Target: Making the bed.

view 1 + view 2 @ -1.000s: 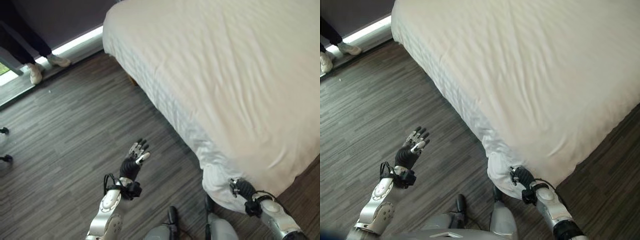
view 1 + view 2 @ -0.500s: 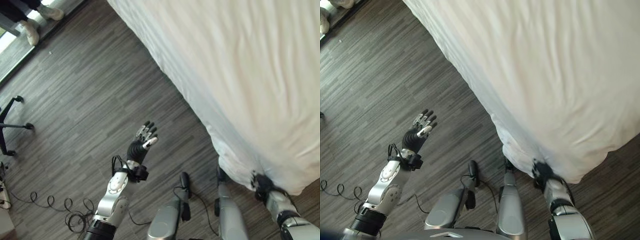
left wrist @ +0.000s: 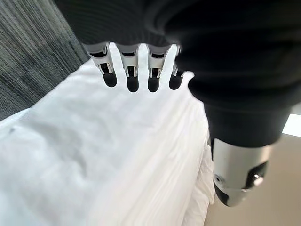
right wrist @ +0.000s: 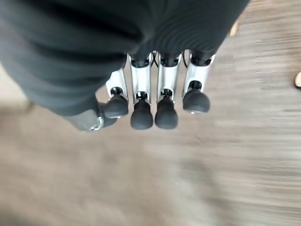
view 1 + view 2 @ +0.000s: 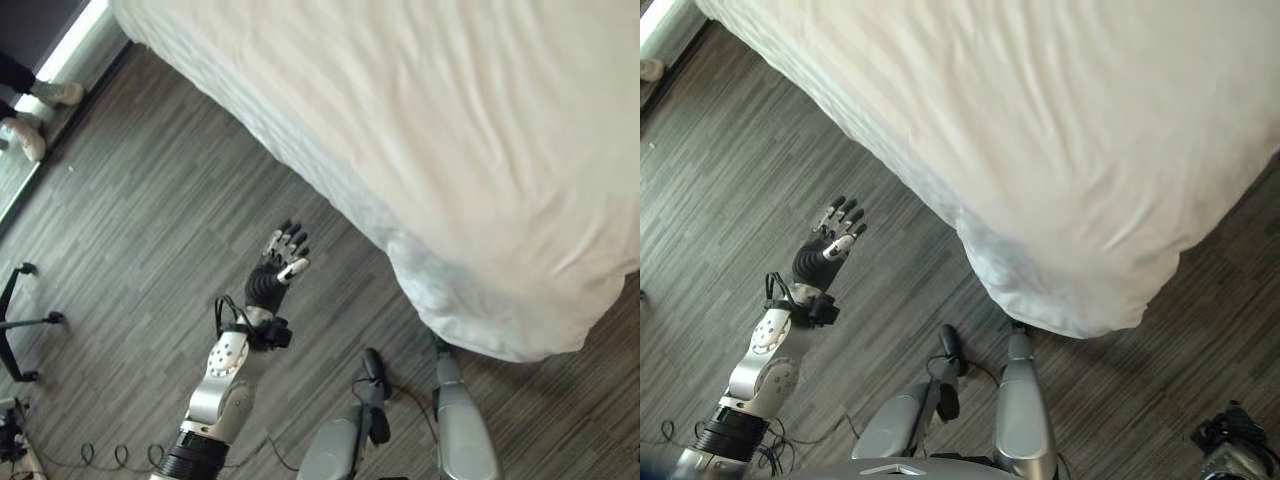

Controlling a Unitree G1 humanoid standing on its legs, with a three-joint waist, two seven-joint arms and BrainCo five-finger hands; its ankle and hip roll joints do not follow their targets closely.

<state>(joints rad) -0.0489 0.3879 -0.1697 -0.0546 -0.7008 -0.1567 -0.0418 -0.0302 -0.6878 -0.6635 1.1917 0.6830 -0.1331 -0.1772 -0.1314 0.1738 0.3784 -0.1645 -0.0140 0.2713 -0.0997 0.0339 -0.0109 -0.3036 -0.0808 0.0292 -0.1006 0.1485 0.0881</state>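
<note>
The bed (image 5: 450,130) with its white sheet takes up the upper right, and its near corner (image 5: 480,310) hangs down puffed over the dark wood floor. My left hand (image 5: 272,275) is raised over the floor left of the bed, open, fingers (image 3: 131,75) straight and spread, holding nothing. In the left wrist view the white sheet (image 3: 108,160) lies beyond those fingers. My right hand (image 5: 1228,437) is low at the lower right, clear of the sheet's corner. In its wrist view its fingers (image 4: 141,108) hang relaxed over bare floor with nothing in them.
A person's light shoes (image 5: 30,140) stand at the far left by a bright window strip (image 5: 75,40). A black chair base (image 5: 20,320) sits on the floor at the left edge. Wood floor (image 5: 150,220) stretches between the bed and the chair.
My right hand has let go of the sheet's corner and drawn back to the lower right. The camera has shifted. My left hand stays raised and open.
</note>
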